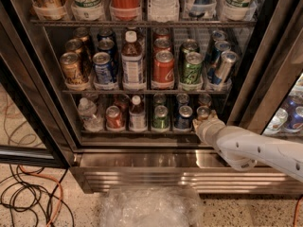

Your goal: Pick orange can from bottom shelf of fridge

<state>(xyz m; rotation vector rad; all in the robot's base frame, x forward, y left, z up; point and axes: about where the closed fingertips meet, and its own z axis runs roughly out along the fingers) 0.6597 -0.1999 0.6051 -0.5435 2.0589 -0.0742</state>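
Observation:
The fridge (151, 174) stands open in front of me. On the bottom shelf (142, 132) the orange can (203, 110) stands at the right end of the front row, a small copper can with a silver top. My gripper (204, 125) reaches in from the right on a white arm, right at the can's lower front and hiding its base. To the can's left stand a blue can (184, 117), a green can (160, 117), a small bottle (137, 113) and a red can (113, 117).
A water bottle (87, 111) stands at the shelf's left end. The rack above (142, 91) holds larger cans and a bottle. A crumpled clear plastic sheet (149, 207) lies on the floor below. Cables (28, 197) lie at the lower left. A black door frame (265, 79) stands at the right.

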